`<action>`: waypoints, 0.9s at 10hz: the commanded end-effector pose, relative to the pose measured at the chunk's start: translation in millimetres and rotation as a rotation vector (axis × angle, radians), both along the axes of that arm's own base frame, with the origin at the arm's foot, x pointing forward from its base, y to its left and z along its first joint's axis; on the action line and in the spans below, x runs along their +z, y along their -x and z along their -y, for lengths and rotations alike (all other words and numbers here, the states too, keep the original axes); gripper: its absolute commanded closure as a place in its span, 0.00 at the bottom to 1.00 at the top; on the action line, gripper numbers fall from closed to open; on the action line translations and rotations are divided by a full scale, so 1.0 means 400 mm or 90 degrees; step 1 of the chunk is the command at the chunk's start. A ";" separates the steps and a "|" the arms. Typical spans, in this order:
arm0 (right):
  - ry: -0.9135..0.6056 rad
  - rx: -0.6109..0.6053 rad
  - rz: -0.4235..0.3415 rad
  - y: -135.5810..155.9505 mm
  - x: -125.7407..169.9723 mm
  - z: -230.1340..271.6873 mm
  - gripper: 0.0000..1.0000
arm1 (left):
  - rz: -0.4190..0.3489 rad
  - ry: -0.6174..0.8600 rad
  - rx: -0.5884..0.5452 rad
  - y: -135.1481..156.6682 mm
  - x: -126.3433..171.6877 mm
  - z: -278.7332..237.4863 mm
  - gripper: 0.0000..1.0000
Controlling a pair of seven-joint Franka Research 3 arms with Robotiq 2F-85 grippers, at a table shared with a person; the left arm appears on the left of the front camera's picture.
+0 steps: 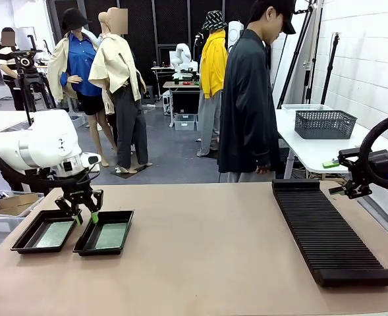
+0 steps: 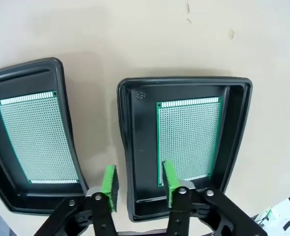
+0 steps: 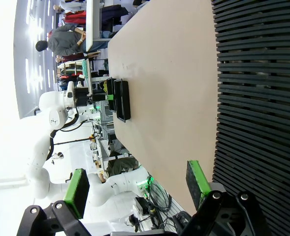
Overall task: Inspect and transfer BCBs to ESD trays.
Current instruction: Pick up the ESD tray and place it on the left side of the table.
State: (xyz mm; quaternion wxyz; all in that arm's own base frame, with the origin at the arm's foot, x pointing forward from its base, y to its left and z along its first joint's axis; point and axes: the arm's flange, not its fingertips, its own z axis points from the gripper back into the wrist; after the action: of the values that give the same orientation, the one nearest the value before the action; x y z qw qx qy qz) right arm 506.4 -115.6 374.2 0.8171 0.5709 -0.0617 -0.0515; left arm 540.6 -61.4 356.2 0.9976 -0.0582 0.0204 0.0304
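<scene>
Across the tan table (image 1: pixel 200 257), two ESD trays (image 1: pixel 105 232) each held a BCB (image 2: pixel 189 140). Left gripper (image 2: pixel 137 184) hovered part-open, empty; right gripper (image 3: pixel 137 182) gaped wide beside the rack (image 1: pixel 329 230).

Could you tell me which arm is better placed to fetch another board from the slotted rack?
The right: its pincer hangs open beside the rack, while the left pincer is across the table over the trays, each holding a BCB.

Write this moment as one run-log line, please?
left gripper: open above trays | BCBs: one per ESD tray | right gripper: open, empty, beside rack
</scene>
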 end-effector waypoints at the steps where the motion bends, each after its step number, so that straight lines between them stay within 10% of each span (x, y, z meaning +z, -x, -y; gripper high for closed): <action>1: 0.008 0.000 -0.002 0.001 0.004 -0.005 0.00 | 0.000 -0.008 0.019 0.012 0.039 0.004 0.00; 9: 0.008 0.000 -0.002 0.001 0.004 -0.005 0.00 | 0.019 -0.002 0.017 0.013 0.075 0.006 0.00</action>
State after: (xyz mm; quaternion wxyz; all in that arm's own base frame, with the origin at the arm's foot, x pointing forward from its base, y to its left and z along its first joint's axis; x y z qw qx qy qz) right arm 506.4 -115.6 374.2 0.8171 0.5709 -0.0617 -0.0515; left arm 535.3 -63.9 385.9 0.9973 -0.0557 0.0052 0.0475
